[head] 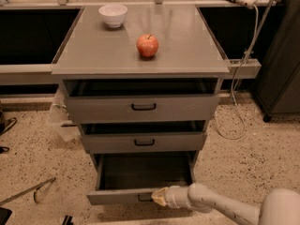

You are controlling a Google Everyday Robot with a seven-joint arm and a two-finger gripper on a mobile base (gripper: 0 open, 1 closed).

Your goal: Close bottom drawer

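Note:
The bottom drawer (pixel 117 197) is the lowest of three grey cabinet drawers. It stands pulled well out, its dark inside showing empty, and its low front panel faces me. Its black handle is partly hidden behind my gripper. My gripper (pixel 158 197) reaches in from the lower right on a white arm, and its cream-coloured tip rests against the front panel near the middle. The middle drawer (pixel 143 142) and the top drawer (pixel 143 108) are each slightly out.
A red apple (pixel 147 45) and a white bowl (pixel 113 15) sit on the cabinet top (pixel 187 36). A white cable (pixel 239 93) hangs to the floor at the right. A dark cabinet (pixel 281 55) stands far right. A metal tool (pixel 28 191) lies on the speckled floor at the left.

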